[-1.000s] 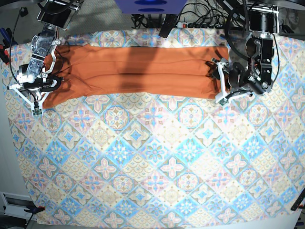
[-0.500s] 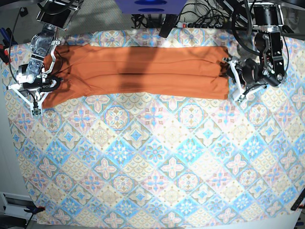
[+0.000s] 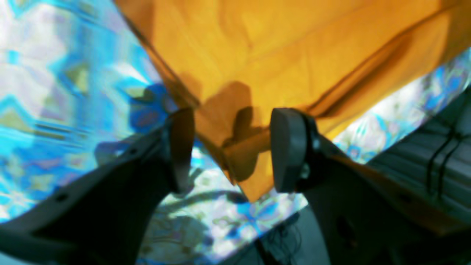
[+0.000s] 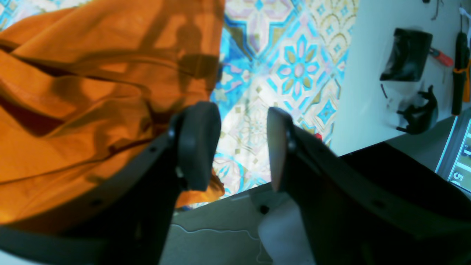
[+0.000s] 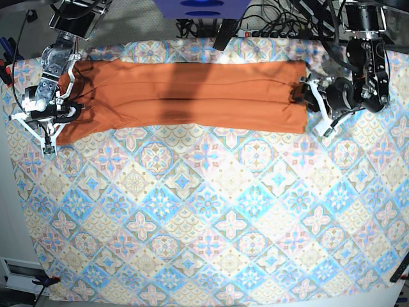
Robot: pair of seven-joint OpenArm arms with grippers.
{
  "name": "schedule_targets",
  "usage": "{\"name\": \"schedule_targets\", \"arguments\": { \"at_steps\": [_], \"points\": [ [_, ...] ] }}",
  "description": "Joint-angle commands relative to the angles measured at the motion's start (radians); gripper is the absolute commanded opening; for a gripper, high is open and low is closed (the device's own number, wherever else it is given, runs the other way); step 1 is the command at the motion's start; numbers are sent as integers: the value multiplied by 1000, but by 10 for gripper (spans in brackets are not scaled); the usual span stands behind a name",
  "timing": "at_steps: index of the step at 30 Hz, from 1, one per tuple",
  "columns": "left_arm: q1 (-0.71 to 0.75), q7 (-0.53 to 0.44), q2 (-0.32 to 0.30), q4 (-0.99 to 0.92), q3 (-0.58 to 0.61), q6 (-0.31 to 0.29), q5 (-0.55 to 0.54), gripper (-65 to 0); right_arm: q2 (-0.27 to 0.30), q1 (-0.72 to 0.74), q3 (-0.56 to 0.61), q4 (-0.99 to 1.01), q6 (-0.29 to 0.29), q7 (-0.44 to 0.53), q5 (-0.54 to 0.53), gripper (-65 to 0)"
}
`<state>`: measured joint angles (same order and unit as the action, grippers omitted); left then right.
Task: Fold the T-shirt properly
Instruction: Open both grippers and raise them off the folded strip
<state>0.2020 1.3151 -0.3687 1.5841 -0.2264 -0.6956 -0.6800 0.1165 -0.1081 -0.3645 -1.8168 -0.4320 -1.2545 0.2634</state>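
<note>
Stretching across the far side of the desk (image 5: 211, 256), the orange T-shirt (image 5: 192, 96) lay as a long flat band on the blue-and-beige tile-patterned tablecloth (image 5: 204, 211), with a lengthwise crease running along its middle.

At the base view's left end, the right gripper (image 5: 54, 118) sat over the shirt's rumpled end. Its wrist camera showed both fingers (image 4: 198, 147) parted with a clear gap, patterned cloth showing between them and nothing pinched; the orange fabric (image 4: 84, 103) bunched in folds under and beside one finger, right at the desk's edge. Beside the tablecloth, a pale, bare part of the desktop carried a few small dark tools (image 4: 408, 55).

Over at the base view's right end, the left gripper (image 5: 313, 105) sat just off the shirt's narrow end. From its wrist camera, a corner of the shirt (image 3: 294, 55) hung down into the space between the two fingers (image 3: 289, 147), which stood spread apart, released, with neither pad pressing the cloth. That picture was soft and blurred, so whether the fabric brushed either pad was not clear. The tablecloth (image 3: 55, 92) showed on both sides of that corner.

Cables and a power strip (image 5: 275, 32) lay behind the desk's far edge.
</note>
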Motion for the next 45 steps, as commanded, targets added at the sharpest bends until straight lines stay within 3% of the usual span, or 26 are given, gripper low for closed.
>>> {"name": "schedule_targets", "arguments": {
  "at_steps": [1,10,15,22,26,36,45],
  "points": [
    [-5,-13,-11,20,-3,-3,-36,-331,12,11,-3,-19,6,14,9,-405],
    [29,-9,-6,266,-34,-3,-59,-335,12,-40,-11,-91,8,101,10,-405],
    [44,-7,-5,284,-55,-3,-60,-336,12,-45,-18,-116,14,104,14,-405],
    [116,-15,-5,287,-150,-3,-88,-336,-28,-46,-225,-122,11,180,14,-405],
    [133,-15,-10,287,-184,-3,-74,-337,-25,-95,-244,-122,8,189,14,-405],
    [176,-19,-8,287,-167,-3,30,-332,-27,-166,-245,-122,8,190,14,-405],
    [262,-157,-5,279,-169,-3,158,-331,-27,-209,-244,-117,8,189,14,-405]
  ]
}}
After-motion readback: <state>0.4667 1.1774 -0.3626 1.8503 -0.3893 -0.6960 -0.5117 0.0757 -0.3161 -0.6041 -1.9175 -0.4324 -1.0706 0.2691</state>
